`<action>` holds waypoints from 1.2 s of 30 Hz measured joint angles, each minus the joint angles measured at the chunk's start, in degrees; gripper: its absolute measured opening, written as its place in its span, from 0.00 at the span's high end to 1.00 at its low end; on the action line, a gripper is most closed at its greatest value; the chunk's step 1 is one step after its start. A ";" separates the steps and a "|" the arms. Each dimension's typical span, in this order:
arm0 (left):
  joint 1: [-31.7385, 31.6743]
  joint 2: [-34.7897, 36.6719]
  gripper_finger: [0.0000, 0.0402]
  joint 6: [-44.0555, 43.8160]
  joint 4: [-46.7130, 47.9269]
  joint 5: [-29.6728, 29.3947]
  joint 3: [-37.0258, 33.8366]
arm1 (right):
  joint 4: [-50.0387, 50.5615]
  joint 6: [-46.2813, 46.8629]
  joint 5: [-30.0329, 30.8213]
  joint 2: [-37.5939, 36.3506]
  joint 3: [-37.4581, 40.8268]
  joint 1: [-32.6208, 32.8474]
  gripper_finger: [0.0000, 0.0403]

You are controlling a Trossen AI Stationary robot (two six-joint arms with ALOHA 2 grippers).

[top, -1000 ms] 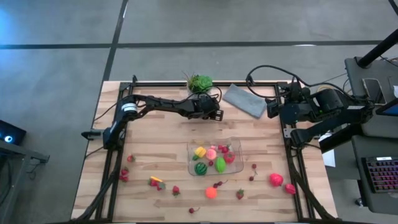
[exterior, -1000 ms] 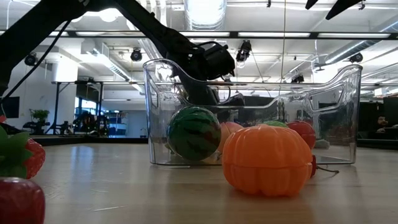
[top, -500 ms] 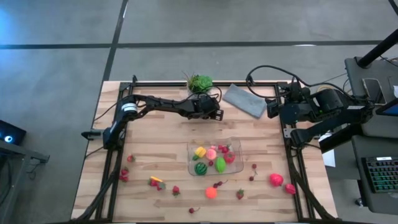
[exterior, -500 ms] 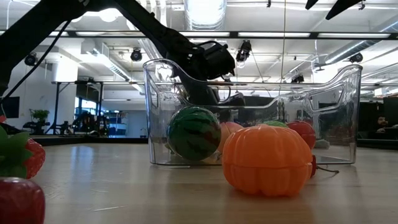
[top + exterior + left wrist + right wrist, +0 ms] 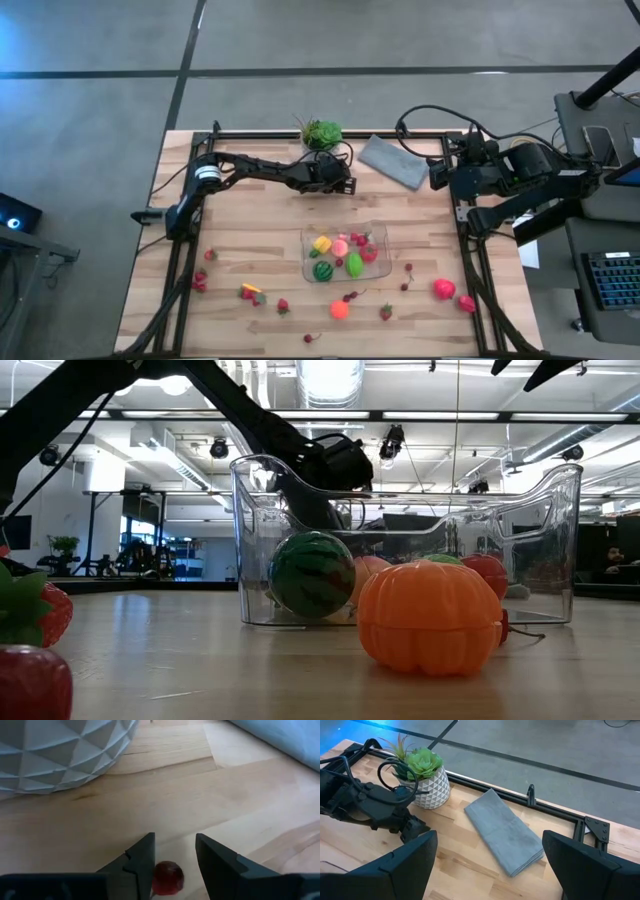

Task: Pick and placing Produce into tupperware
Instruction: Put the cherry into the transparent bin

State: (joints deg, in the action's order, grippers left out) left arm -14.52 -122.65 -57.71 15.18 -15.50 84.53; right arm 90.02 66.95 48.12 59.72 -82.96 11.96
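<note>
My left gripper (image 5: pixel 346 184) is low over the table at the far middle, just in front of the white potted plant (image 5: pixel 322 133). Its fingers are open, with a small red cherry (image 5: pixel 167 877) lying on the table between them, close to one finger. The clear tupperware (image 5: pixel 375 228) stands at the table's middle and holds a striped melon (image 5: pixel 311 574) and several other fruits. More produce lies loose near the front edge, among it an orange fruit (image 5: pixel 340 310). My right gripper (image 5: pixel 437 175) waits open at the far right. My left gripper stands with one finger on each side of the red cherry, which rests on the table. The cherry lies right beside one finger (image 5: pixel 141 862) and apart from the other (image 5: pixel 215 860). I cannot tell whether the near finger touches it.
A folded grey cloth (image 5: pixel 393 161) lies at the far right, next to the plant pot (image 5: pixel 60 750). Loose strawberries and cherries lie at the front left (image 5: pixel 200 281) and front right (image 5: pixel 444 289). Bare wood shows between the left gripper and the tupperware.
My left gripper has shifted a little toward the table's left edge, staying low beside the potted plant.
</note>
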 joint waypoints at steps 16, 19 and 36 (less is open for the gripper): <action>0.37 0.98 0.69 6.04 5.54 4.49 1.68 | 0.00 0.01 0.00 0.00 0.00 -0.01 0.13; 0.37 0.98 0.69 6.04 7.96 4.72 1.60 | 0.00 -0.02 0.01 0.00 0.12 -0.01 0.13; 0.59 1.87 0.69 7.54 11.77 5.65 1.35 | 0.00 0.06 1.01 -0.02 0.90 -0.01 0.13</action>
State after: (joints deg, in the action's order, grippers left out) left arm -13.93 -120.78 -50.17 26.95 -9.85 85.88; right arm 90.02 67.00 49.12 59.70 -82.06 11.95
